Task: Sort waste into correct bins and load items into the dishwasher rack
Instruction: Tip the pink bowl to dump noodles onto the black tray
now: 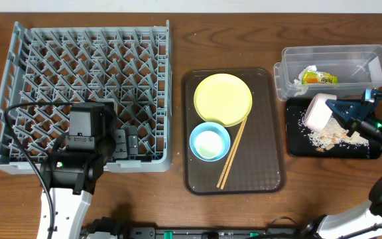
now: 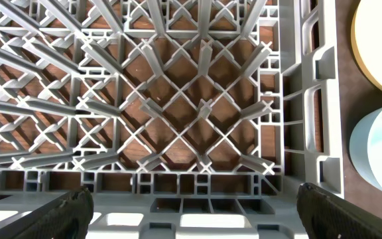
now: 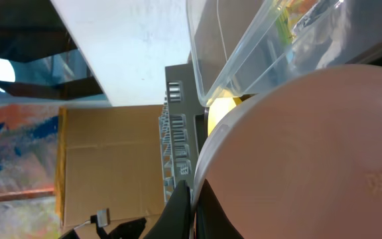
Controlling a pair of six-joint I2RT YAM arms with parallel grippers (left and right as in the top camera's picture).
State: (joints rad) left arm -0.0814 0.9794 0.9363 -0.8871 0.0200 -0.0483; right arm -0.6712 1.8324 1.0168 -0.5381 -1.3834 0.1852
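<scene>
My right gripper (image 1: 340, 110) is shut on the rim of the pinkish-white bowl (image 1: 318, 111), holding it tipped on its side over the black tray (image 1: 363, 151). White rice crumbs (image 1: 327, 137) lie on that tray. In the right wrist view the bowl (image 3: 310, 153) fills the lower right of the frame, its rim pinched between my fingers (image 3: 192, 206). The snack wrapper (image 1: 319, 78) lies in the clear tub (image 1: 290, 72). The yellow plate (image 1: 223, 99), light blue bowl (image 1: 209, 141) and chopsticks (image 1: 232, 153) rest on the brown tray (image 1: 270, 179). My left gripper (image 2: 191, 216) is open over the grey rack (image 1: 85, 73).
The rack's front wall and pegs (image 2: 197, 119) lie under my left fingers. The light blue bowl's edge (image 2: 377, 159) and the plate's edge (image 2: 377, 40) show at the right of the left wrist view. The small white cup is out of view.
</scene>
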